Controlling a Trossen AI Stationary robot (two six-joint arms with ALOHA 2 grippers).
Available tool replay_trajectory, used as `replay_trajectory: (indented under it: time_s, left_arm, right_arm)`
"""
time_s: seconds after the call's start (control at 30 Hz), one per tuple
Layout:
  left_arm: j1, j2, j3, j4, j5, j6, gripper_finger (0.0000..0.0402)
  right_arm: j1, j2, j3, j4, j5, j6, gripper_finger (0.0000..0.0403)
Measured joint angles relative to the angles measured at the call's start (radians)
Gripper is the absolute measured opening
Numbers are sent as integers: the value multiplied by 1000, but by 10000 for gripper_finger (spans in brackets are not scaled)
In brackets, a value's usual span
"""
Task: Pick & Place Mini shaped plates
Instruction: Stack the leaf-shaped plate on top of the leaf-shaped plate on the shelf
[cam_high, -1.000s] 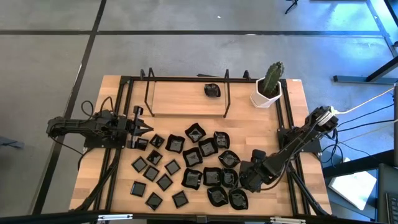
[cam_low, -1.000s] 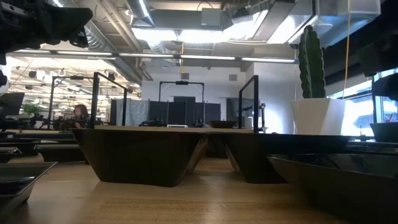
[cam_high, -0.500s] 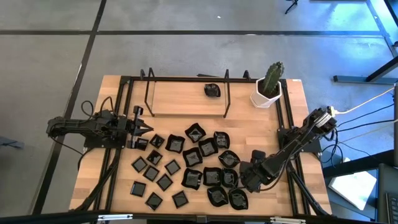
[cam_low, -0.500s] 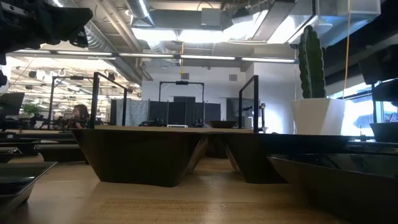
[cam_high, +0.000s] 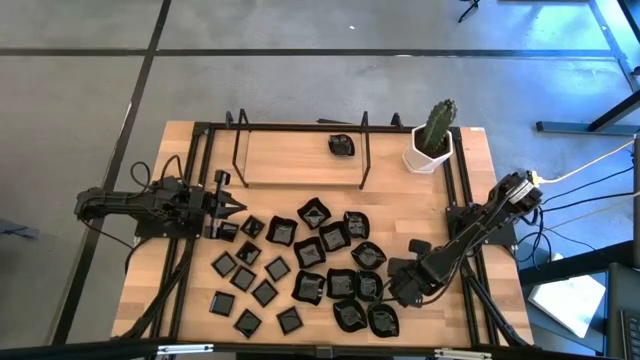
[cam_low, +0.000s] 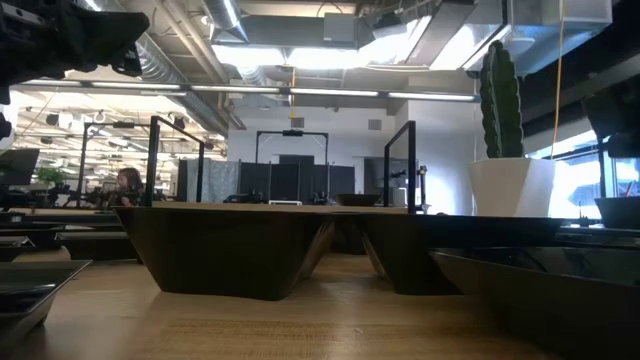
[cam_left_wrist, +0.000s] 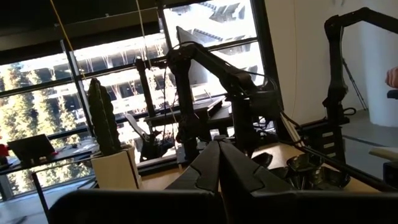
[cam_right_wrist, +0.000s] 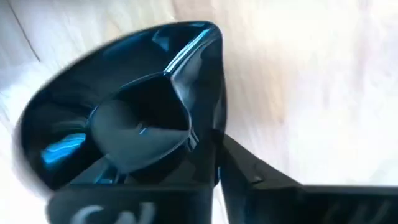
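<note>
One glossy black wavy-edged mini plate (cam_right_wrist: 118, 118), at the dish cluster's right edge on the wooden surface (cam_high: 470, 190), is pinched by its rim in the closed right tool (cam_right_wrist: 214, 146); slippage is judged possible given that thin purchase.

Setting: an open-plan robotics lab or test workshop.

- My bench: a wooden table (cam_high: 300, 160) with a black metal frame (cam_high: 300, 128) bolted round it, standing on a grey concrete floor (cam_high: 300, 60) marked with dark lines.
- Beyond my table, low view: more frames of the same kind (cam_low: 290, 160), screens and benches in rows, and a person (cam_low: 128, 182) seated far off.
- Overhead: bare ceiling ducts (cam_low: 160, 60) and strip lighting (cam_low: 330, 92).
- Beside me: loose cables (cam_high: 570, 200) trailing off the table's edge.
- Left wrist view: tall windows (cam_left_wrist: 124, 93), with trees and a building outside.
- One potted cactus (cam_high: 434, 137) as decoration.
</note>
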Motion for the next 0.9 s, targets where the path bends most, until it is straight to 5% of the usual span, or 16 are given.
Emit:
replay_trajectory:
  time_s: [0.23,0.57,0.9]
  left_arm:
    - [0,0,0,0,0,0,4]
    - [0,0,0,-1,0,2,4]
    - [0,0,0,-1,0,3,4]
  right_arm:
    - [-4,-53,61,-75,30,-14,5]
    - [-21,-116,313,-242,251,-110,3]
    - [-209,-118,683,-279,536,-540,2]
